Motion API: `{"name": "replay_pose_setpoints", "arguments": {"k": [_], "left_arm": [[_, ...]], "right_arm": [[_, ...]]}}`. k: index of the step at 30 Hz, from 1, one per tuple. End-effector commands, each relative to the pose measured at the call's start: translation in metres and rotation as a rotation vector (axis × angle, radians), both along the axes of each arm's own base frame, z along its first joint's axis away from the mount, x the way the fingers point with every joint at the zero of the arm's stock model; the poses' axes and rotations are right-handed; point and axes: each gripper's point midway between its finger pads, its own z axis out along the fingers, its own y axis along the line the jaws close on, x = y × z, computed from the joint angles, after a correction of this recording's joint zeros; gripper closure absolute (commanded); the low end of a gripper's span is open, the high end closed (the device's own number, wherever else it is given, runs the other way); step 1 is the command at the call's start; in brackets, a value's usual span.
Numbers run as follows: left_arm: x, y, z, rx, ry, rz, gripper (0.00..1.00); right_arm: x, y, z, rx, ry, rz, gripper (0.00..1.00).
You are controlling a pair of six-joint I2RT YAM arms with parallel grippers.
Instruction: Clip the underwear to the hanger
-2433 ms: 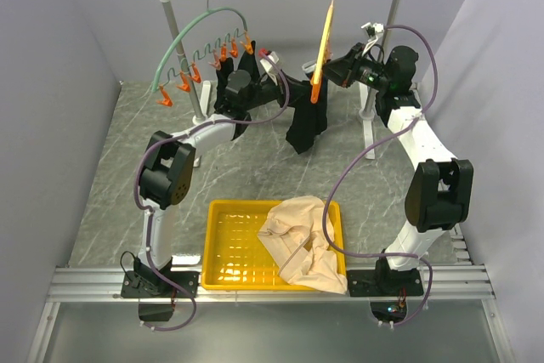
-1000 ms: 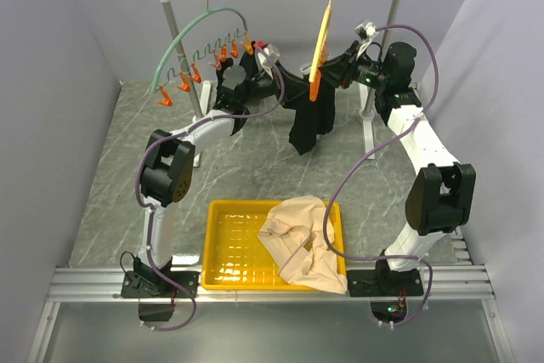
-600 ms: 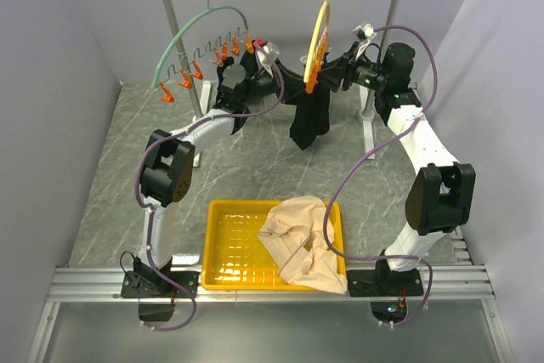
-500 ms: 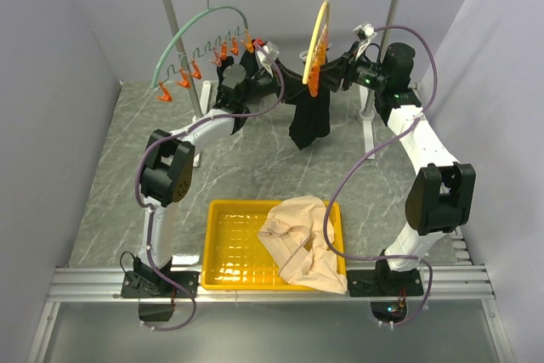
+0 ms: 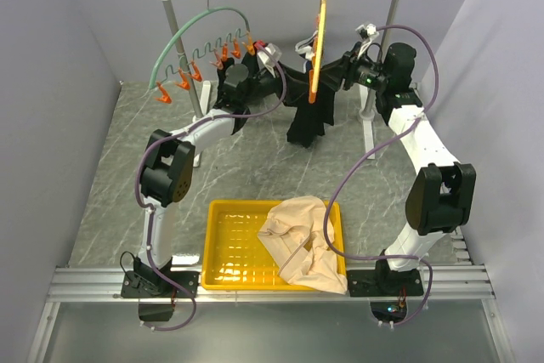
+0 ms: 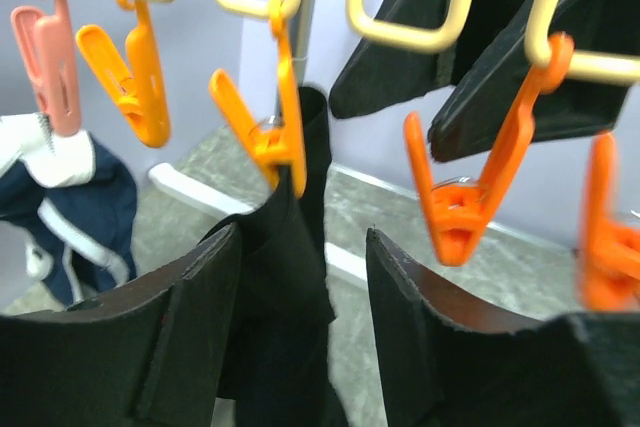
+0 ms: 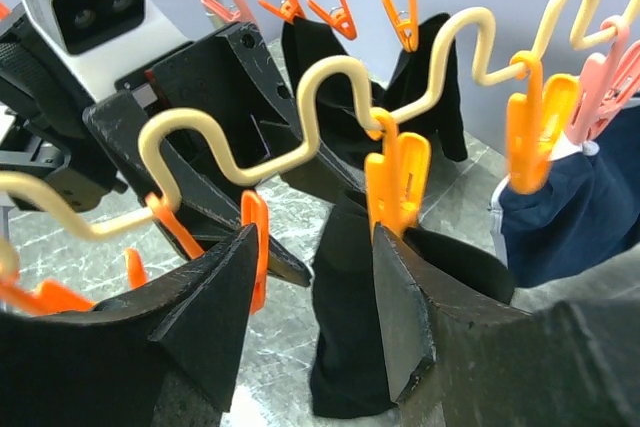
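Note:
The pale yellow hanger [image 5: 320, 40] hangs edge-on from the rail, and its wavy wire [image 7: 330, 77] carries orange clips. The black underwear [image 5: 308, 121] hangs below it, pinched at its top by one orange clip [image 6: 285, 137], the same clip [image 7: 395, 182] in the right wrist view. My left gripper [image 5: 285, 78] is open just left of the hanger. The underwear [image 6: 290, 277] hangs in line with its gap, not squeezed. My right gripper [image 5: 336, 74] is open on the hanger's other side, and the underwear [image 7: 350, 327] hangs loose beyond its fingers [image 7: 410, 317].
A navy white-trimmed garment [image 6: 60, 197] hangs from a pink clip on the same hanger. A green arc hanger [image 5: 183, 40] with orange clips hangs at the rail's left. Near the front stands a yellow tray [image 5: 229, 252] with a beige garment [image 5: 297, 244]. White rack posts stand behind.
My left gripper has opened and let go of the underwear. The right gripper has opened wider. The hanger has swung back to edge-on, and the underwear hangs from the clip.

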Motion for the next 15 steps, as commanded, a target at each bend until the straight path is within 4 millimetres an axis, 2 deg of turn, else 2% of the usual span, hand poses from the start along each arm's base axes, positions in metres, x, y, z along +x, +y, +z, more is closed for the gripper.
{"name": "replay_pose_setpoints", "arguments": {"k": [1, 4, 6, 10, 15], "left_arm": [[-0.007, -0.005, 0.018, 0.031, -0.113, 0.015, 0.41], [-0.009, -0.011, 0.009, 0.078, -0.118, 0.025, 0.35], [-0.008, -0.009, 0.01, 0.075, -0.116, 0.044, 0.24], [-0.008, -0.005, 0.004, 0.089, -0.107, 0.077, 0.21], [-0.012, 0.005, 0.009, 0.1, -0.141, 0.115, 0.19]], "right_arm": [[-0.001, -0.006, 0.029, 0.0, -0.069, -0.026, 0.43], [0.001, -0.01, 0.029, -0.005, -0.063, -0.04, 0.4], [0.002, -0.013, 0.029, -0.006, -0.057, -0.048, 0.34], [0.004, -0.018, 0.035, -0.007, -0.06, -0.065, 0.3], [0.004, -0.026, 0.036, -0.015, -0.056, -0.088, 0.3]]}}
